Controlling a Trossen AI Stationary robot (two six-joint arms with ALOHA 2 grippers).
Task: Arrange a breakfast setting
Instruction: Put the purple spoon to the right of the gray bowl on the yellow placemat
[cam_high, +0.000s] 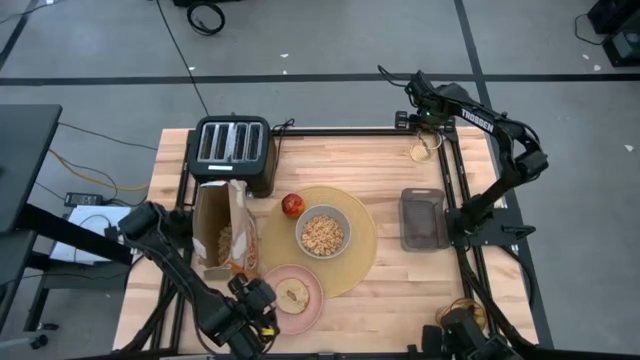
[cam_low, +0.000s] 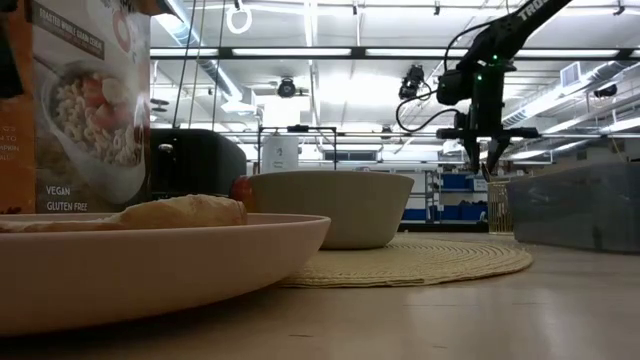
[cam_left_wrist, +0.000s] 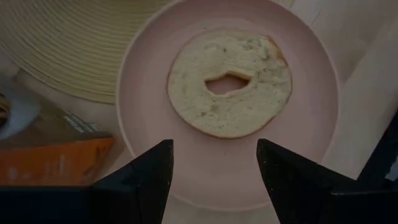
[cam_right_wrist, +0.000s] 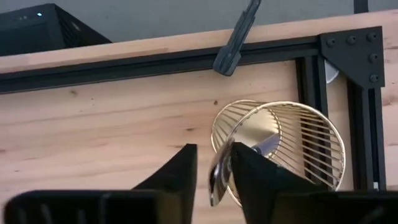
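We locate the right gripper (cam_high: 424, 128) at the far right corner of the table (cam_high: 400, 290), raised above a gold wire basket (cam_right_wrist: 283, 146) that stands there. In the right wrist view its two fingers (cam_right_wrist: 252, 171) are drawing close together on a metal spoon (cam_right_wrist: 219, 177); the spoon's shiny end sits between them, directly over the basket's rim.

We find the left gripper (cam_high: 262, 305) at the near edge of the table, hovering over the pink plate (cam_left_wrist: 311, 93). Its fingers (cam_left_wrist: 152, 171) stand well apart and hold nothing. The toast round (cam_left_wrist: 230, 81), with a hole in its middle, lies flat on the plate.

The plate overlaps the near edge of the round tan placemat (cam_high: 360, 255). The grey-green bowl (cam_high: 323, 232) sits on the placemat and contains cereal. The red apple (cam_high: 292, 205) rests on the mat just beside the bowl, on the toaster side. An open cereal box (cam_high: 222, 228) stands left of the mat, with the black four-slot toaster (cam_high: 232, 150) behind it. A dark rectangular container (cam_high: 424, 218) sits right of the mat.
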